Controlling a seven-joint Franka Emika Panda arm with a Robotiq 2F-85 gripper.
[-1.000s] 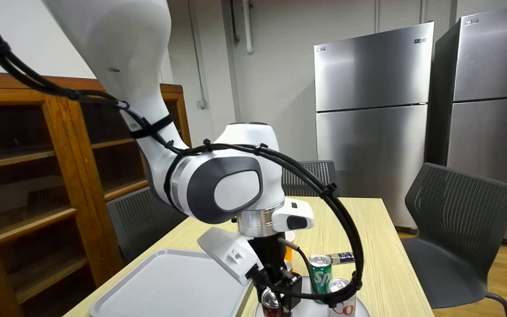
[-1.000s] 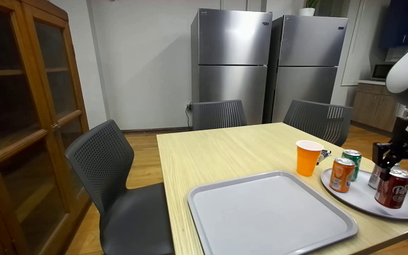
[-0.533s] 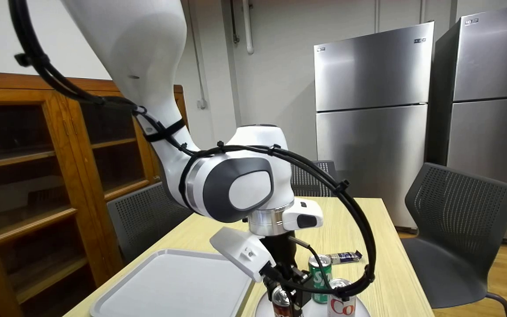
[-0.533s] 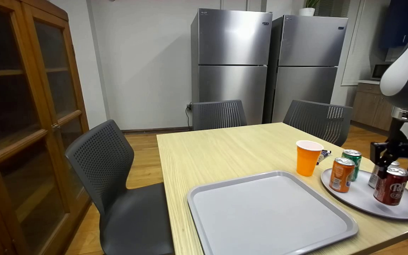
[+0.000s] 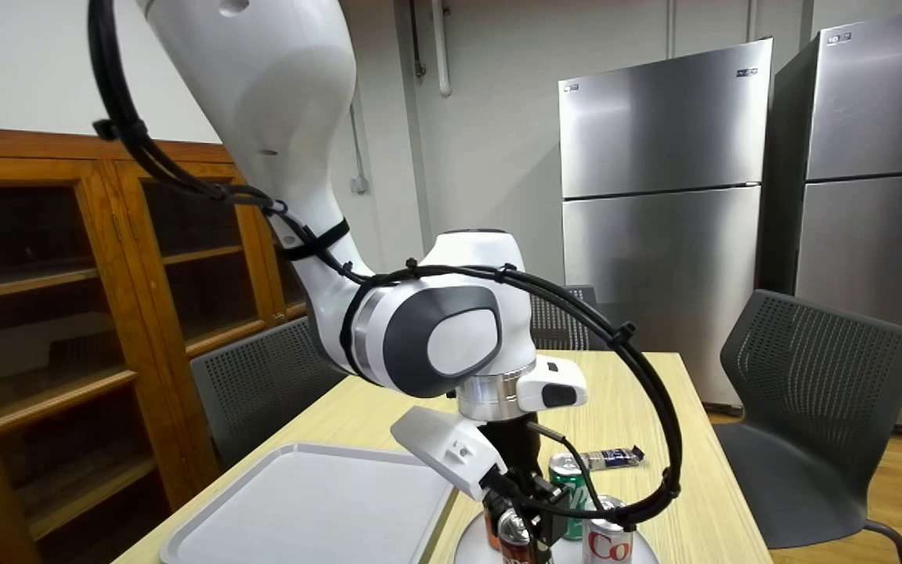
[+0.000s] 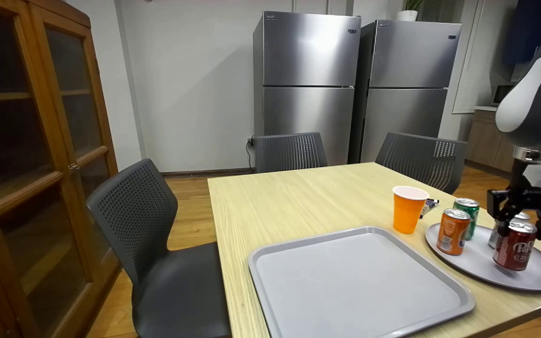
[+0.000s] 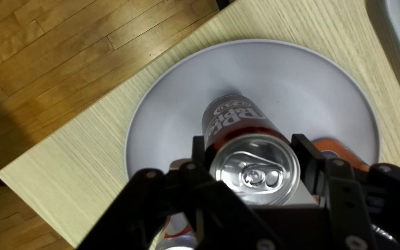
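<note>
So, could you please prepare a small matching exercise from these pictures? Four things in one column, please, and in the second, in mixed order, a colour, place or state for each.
1. Dr Pepper can
2. cup
3. green can
4. tray

A. grey and rectangular, on the table
B. standing on the plate, partly behind the orange can in an exterior view
C. held by the gripper
D. orange, standing on the table

Pairs: 1-C, 2-D, 3-B, 4-A
</note>
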